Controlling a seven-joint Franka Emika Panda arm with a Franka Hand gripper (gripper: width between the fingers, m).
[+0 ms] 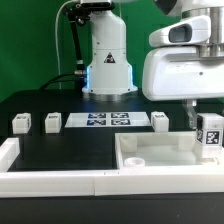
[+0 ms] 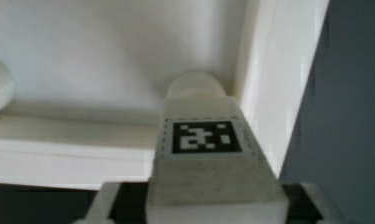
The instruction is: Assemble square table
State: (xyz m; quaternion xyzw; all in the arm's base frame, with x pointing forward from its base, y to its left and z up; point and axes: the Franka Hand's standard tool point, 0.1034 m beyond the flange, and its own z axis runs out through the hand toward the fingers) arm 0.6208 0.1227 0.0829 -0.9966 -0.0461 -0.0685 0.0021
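Three leg blocks point(image 1: 20, 123) point(image 1: 52, 122) point(image 1: 160, 121) stand from ten to twelve o'clock of the square tabletop point(image 1: 165, 150). Gripper point(image 2: 214, 205) jaws clamp a fourth leg block point(image 1: 210, 135) at its three o'clock edge.

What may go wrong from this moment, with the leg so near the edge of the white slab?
1. The leg block sits between the fingers of the pincer, close beside the raised rim of the square tabletop. It may catch on that rim when it is moved.
2. The pincer seems to grip the leg block at one end only, so the block might tilt or slip.
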